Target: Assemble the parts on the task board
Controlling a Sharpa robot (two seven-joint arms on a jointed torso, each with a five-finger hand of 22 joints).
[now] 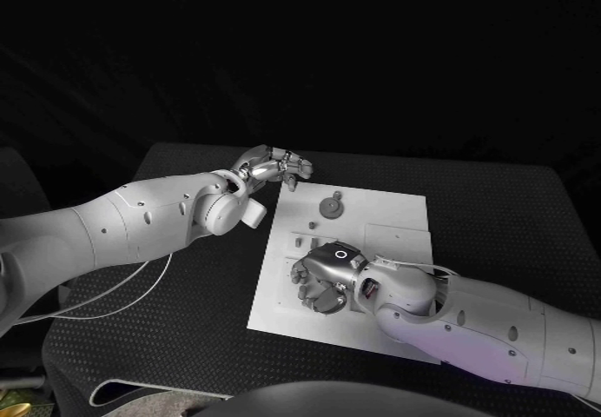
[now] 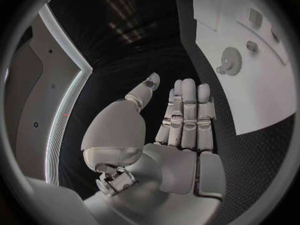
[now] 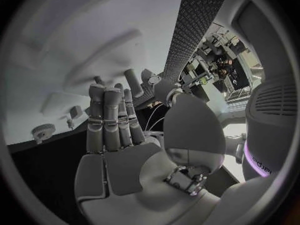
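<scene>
**Both hands empty, gear still loose on the board**

The left hand [image 1: 268,166] hovers just off the board's [image 1: 382,221] far corner, over bare table [image 1: 501,217]. Its fingers are straight and pressed side by side, thumb apart, holding nothing. The gear [image 1: 331,207] lies flat on the board just beyond those fingertips; a small peg [image 2: 252,46] lies close beside it.

The right hand [image 1: 323,280] sits low over the near half of the board, palm down. Its fingers are straight and close together, and nothing is pinched in them. Whether the fingertips touch the board cannot be told.

Judged from this, the step in hand is the release after a placement: the right hand has just let go of a peg set in the plate. The gear is nearest the left hand, but the next move probably calls for the right hand to go toward the parts at the far side while the left stays put.

Room is good: open table lies behind and to the outer side of the left hand, but the gear and a few small pegs sit on the board between the two hands. The right hand is near the board's near edge, with table on its near side.
</scene>
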